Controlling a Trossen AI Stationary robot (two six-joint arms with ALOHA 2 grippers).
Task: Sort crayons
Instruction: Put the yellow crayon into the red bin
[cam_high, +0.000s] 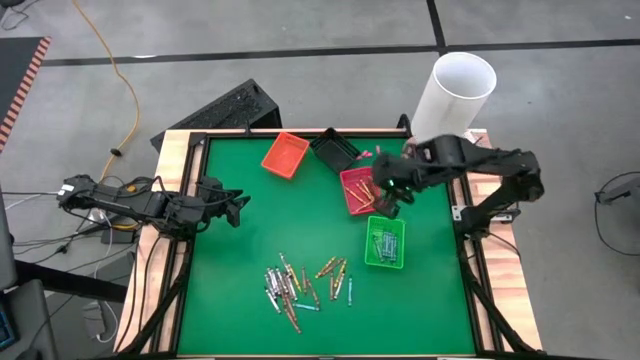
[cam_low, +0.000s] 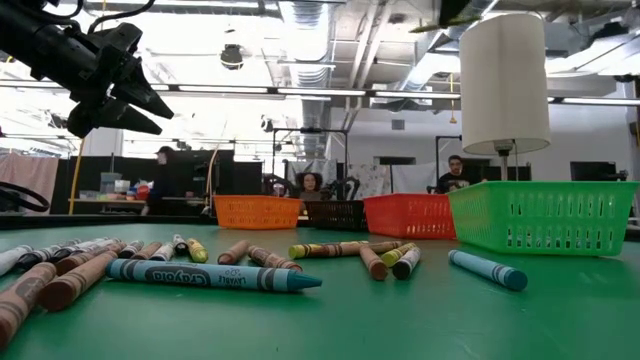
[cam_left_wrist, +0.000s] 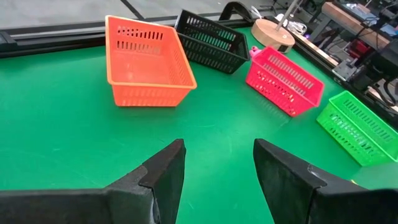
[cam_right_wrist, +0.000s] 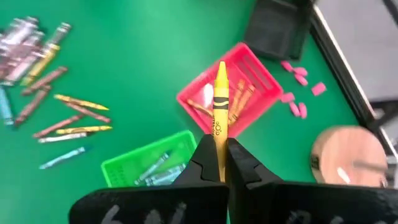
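Closest to the low camera lies a brown crayon (cam_low: 213, 276) on the green desk (cam_high: 240, 290), one of the unsorted crayons (cam_high: 305, 283) scattered loosely near the desk's front edge. Their spread looks awkward for picking: many lie bunched together, with only a few apart.

Above the trays, the right gripper (cam_right_wrist: 219, 163) has its jaws closed on a yellow crayon (cam_right_wrist: 219, 106), pinched at its lower end so the stick points out ahead. It hangs over the red tray (cam_right_wrist: 231, 94), which already carries yellow-orange and brownish sticks, so this one seems meant for that tray; a drop from above should suit a tray with low walls. Just beside it the green tray (cam_high: 385, 243) holds pale blue and grey sticks. The orange tray (cam_left_wrist: 148, 61) and the black tray (cam_left_wrist: 210, 40) appear empty.

At the desk's left edge waits the left gripper (cam_left_wrist: 219, 167), jaws apart and holding nothing, kept well clear of the right arm's working area.
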